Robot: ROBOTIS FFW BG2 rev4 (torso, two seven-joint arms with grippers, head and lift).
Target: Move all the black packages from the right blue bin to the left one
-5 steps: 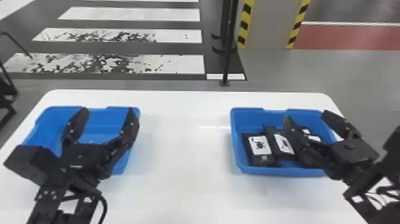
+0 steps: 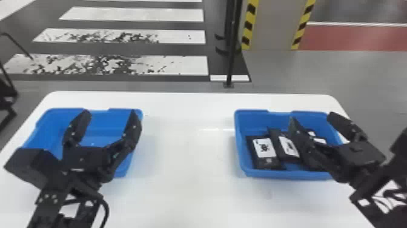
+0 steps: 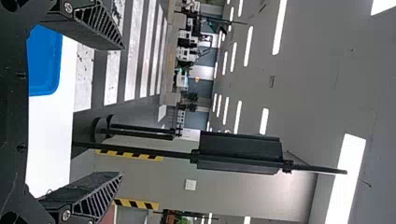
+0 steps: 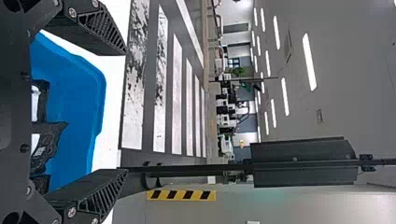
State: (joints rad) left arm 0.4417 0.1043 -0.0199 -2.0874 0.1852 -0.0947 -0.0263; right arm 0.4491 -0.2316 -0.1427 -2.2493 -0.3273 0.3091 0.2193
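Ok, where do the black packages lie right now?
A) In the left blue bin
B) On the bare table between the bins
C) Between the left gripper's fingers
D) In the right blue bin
D: the black packages lie inside the right blue bin, side by side.

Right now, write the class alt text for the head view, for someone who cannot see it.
Two open black grippers hover over two blue bins on a white table: the right bin holds black packages with white labels, while no package is visible in the left bin.
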